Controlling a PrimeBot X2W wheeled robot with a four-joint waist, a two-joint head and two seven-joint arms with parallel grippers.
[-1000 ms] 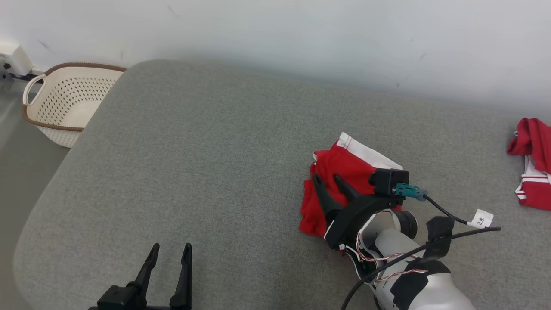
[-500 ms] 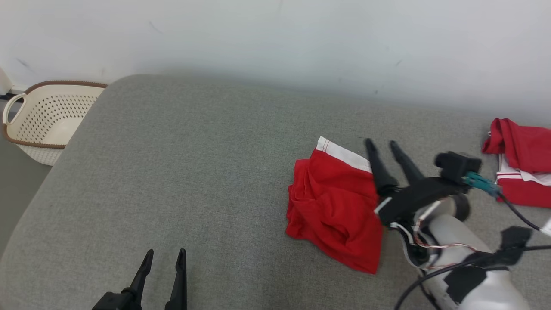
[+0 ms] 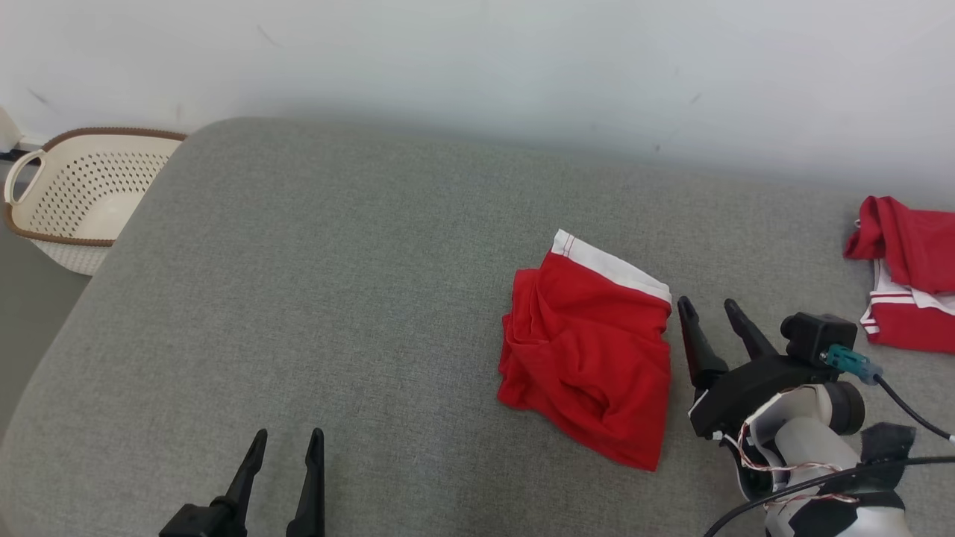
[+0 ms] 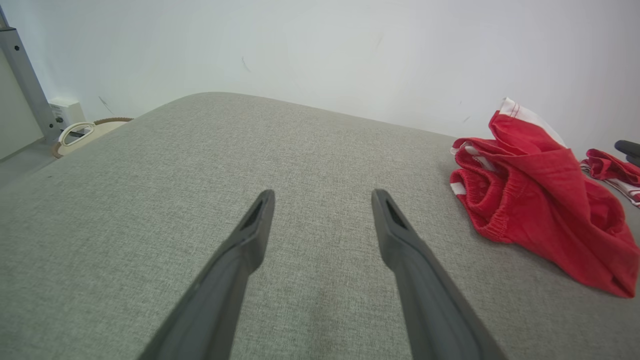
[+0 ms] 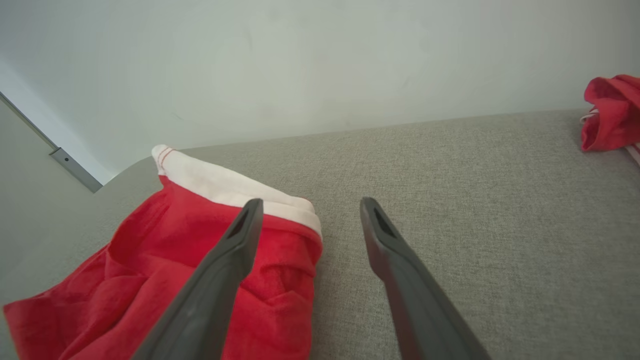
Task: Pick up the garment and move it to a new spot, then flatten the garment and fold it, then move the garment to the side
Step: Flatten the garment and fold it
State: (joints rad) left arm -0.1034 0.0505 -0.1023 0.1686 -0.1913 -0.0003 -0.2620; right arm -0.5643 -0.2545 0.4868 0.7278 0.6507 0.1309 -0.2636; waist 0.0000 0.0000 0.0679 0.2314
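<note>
Right gripper [image 3: 707,309] sits low, just right of the garment [image 3: 589,358], fingers pointing forward, spread wide, holding nothing. Left gripper [image 3: 288,440] hovers well apart, equally wide and empty. The garment lies bunched on the grey cushion [image 3: 336,283].

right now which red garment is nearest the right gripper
The red garment with the wide white band, just beside the right gripper; the other red garment lies far right.

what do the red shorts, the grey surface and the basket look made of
The shorts: soft matte cloth, probably cotton-like; it creases and bunches, with a gathered waistband.
The surface: grey woven upholstery, matte; fine flecked weave, rounded padded corner.
The basket: likely cream plastic, smooth; regular punched holes, moulded handle, brown rim trim of unclear material.
</note>
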